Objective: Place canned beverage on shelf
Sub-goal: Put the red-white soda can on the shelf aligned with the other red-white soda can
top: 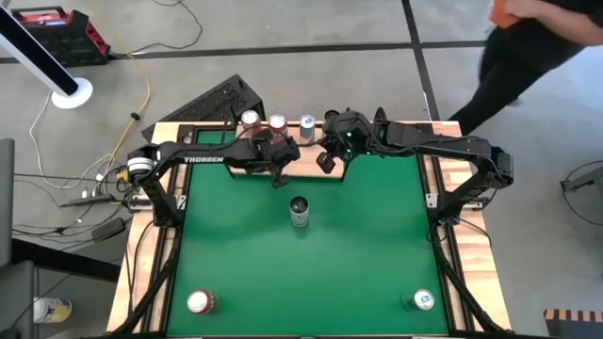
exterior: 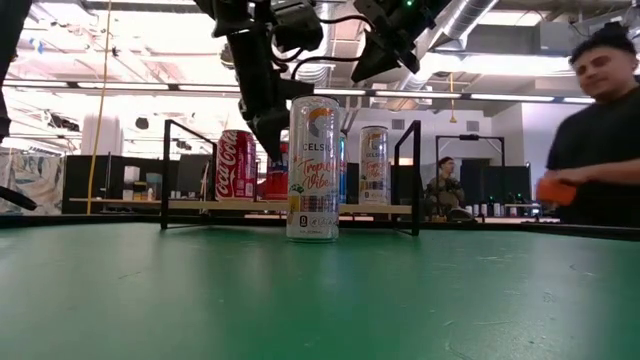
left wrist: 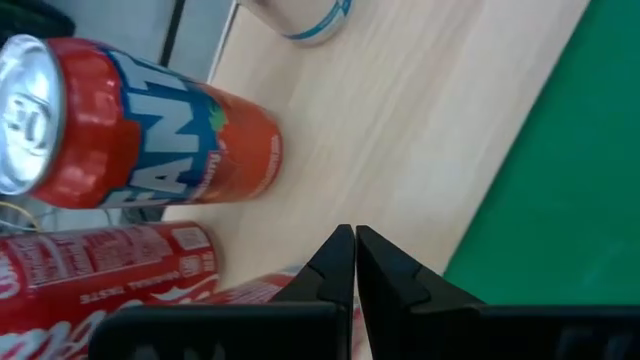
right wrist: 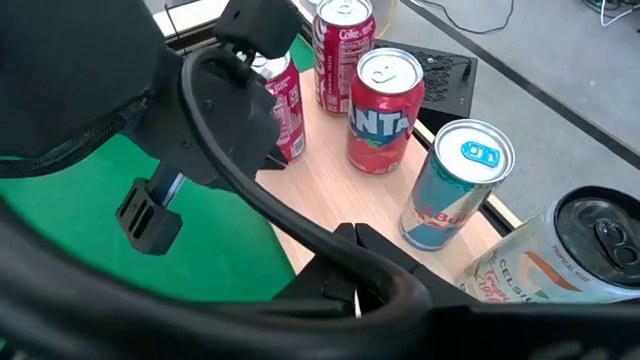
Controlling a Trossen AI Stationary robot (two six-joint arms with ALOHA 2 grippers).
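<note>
The shelf (top: 308, 168) is a light-wood board with black rails at the table's far edge; it also shows in the left wrist view (left wrist: 400, 130). On it stand Coca-Cola cans (right wrist: 340, 50), a Fanta can (left wrist: 150, 130), a Red Bull can (right wrist: 450, 185) and a Celsius can (right wrist: 560, 255). Another Celsius can (top: 300, 211) stands upright on the green felt at the table's middle (exterior: 313, 170). My left gripper (left wrist: 355, 250) is shut and empty above the shelf's near edge. My right gripper (top: 326, 160) hovers shut and empty just right of it, over the shelf.
One can (top: 200, 302) stands at the table's near left corner and one (top: 423, 300) at the near right. A person (exterior: 600, 130) stands beyond the table's far right side. The green felt between the middle can and the near cans is bare.
</note>
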